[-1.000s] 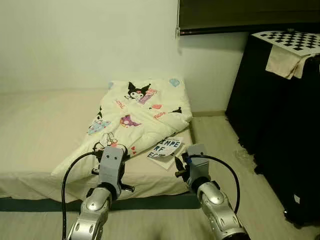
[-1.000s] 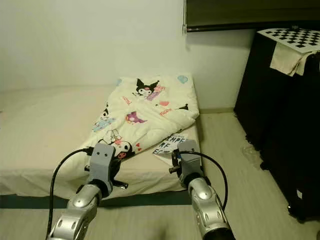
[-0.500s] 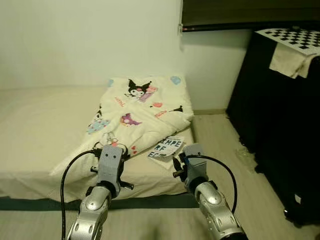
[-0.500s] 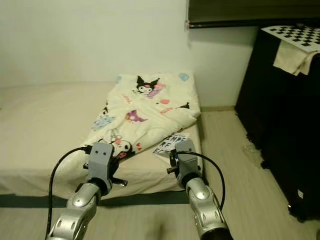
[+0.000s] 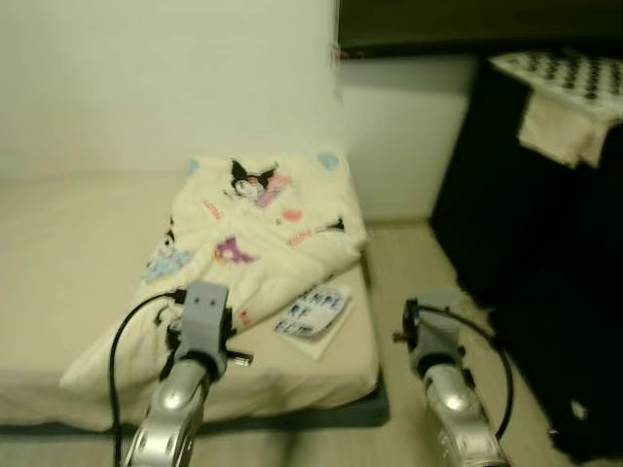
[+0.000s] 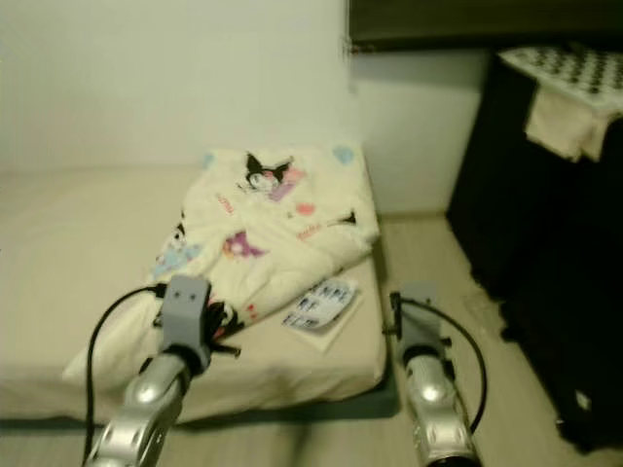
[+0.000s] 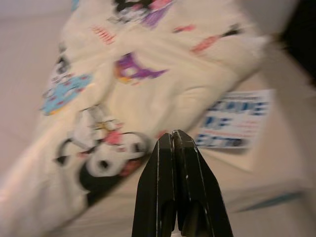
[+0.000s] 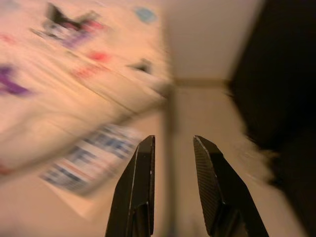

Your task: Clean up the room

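Since a second ago the whole view has swung: the bed now sits further left, and the right arm has come off the mattress corner to hang over the floor beside it. Both head views are blurred.

A printed comforter lies rumpled along the bed's right side, its folds reaching close to the mattress edge. Just beside it, near the bed's front right corner, a paper booklet lies flat. A strip of pale floor runs between the bed and a tall black cabinet, which has a cloth draped over its top.

The left gripper hovers above the comforter's lower edge, jaws pressed together. The right gripper points toward the gap beside the bed, jaws spread and holding nothing.
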Tool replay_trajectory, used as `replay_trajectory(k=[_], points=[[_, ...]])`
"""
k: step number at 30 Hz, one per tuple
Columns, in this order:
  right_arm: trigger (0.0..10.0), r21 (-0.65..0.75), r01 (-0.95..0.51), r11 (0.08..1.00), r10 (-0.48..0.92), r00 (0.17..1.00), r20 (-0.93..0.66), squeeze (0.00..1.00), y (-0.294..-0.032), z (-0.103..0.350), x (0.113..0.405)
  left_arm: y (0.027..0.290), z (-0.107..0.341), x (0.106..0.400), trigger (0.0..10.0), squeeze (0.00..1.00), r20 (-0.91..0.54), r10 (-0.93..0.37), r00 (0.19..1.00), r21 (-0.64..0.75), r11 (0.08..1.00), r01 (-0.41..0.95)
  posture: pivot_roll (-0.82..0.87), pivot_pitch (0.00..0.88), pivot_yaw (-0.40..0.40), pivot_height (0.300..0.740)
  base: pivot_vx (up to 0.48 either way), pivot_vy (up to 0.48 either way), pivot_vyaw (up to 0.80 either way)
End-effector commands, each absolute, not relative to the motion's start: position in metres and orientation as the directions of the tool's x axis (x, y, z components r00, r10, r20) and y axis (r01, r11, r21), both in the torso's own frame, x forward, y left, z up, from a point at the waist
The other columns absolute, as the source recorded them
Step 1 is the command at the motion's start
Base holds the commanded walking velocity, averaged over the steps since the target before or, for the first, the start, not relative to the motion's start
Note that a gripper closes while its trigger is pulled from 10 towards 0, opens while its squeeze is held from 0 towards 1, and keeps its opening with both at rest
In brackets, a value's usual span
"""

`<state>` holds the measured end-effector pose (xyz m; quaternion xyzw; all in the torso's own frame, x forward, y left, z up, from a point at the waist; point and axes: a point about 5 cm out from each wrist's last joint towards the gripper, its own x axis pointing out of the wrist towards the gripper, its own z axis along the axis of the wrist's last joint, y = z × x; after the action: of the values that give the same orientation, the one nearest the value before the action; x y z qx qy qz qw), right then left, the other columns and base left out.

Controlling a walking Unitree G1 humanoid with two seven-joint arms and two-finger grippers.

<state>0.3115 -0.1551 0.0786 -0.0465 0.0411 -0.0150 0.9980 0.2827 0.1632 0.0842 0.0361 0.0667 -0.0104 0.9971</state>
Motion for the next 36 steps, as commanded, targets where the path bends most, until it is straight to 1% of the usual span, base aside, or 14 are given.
replay_trajectory(k=[1, 8, 24, 29, 32, 34, 36], points=[[10.0, -0.096, 0.024, 0.995, -0.035, 0.993, -0.113, 0.0, -0.157, 0.069, 0.306, 0.159, 0.085, 0.284, 10.0, 0.0, -0.131, -0.029, 0.991, 0.064, 0.997, 0.038, -0.05, 0.101, 0.055, 0.74, 0.45, 0.0, 0.0], [10.0, -0.094, 0.019, 0.995, -0.03, 0.993, -0.118, 0.0, -0.155, 0.068, 0.306, 0.158, 0.084, 0.283, 10.0, 0.0, -0.134, -0.029, 0.991, 0.067, 0.997, 0.038, -0.05, 0.103, 0.054, 0.74, 0.444, 0.0, 0.0], [10.0, -0.07, -0.006, 0.998, -0.005, 0.989, -0.147, 0.0, -0.152, 0.064, 0.306, 0.157, 0.082, 0.284, 10.0, 0.0, -0.143, -0.042, 0.989, 0.083, 0.995, 0.055, -0.05, 0.108, 0.057, 0.74, 0.0, 0.0, 0.0], [10.0, -0.035, -0.006, 0.999, 0.0, 0.986, -0.17, 0.0, -0.15, 0.062, 0.305, 0.157, 0.081, 0.283, 10.0, 0.0, -0.144, -0.05, 0.988, 0.083, 0.995, 0.063, -0.05, 0.107, 0.056, 0.74, 0.0, 0.0, 0.0], [10.0, -0.019, -0.004, 1.0, 0.001, 0.982, -0.188, 0.0, -0.149, 0.058, 0.302, 0.154, 0.079, 0.282, 10.0, 0.0, -0.152, -0.09, 0.984, 0.093, 0.99, 0.105, -0.05, 0.11, 0.057, 0.72, 0.0, 0.0, 0.0], [10.0, -0.019, -0.004, 1.0, 0.001, 0.982, -0.188, 0.0, -0.149, 0.058, 0.302, 0.154, 0.079, 0.282, 10.0, 0.0, -0.152, -0.09, 0.984, 0.093, 0.99, 0.105, -0.05, 0.11, 0.057, 0.72, 0.0, 0.0, 0.0], [10.0, -0.022, -0.005, 1.0, 0.001, 0.981, -0.192, 0.0, -0.148, 0.057, 0.302, 0.153, 0.078, 0.281, 10.0, 0.0, -0.164, -0.123, 0.979, 0.086, 0.987, 0.138, -0.05, 0.11, 0.057, 0.71, 0.0, 0.0, 0.0]])
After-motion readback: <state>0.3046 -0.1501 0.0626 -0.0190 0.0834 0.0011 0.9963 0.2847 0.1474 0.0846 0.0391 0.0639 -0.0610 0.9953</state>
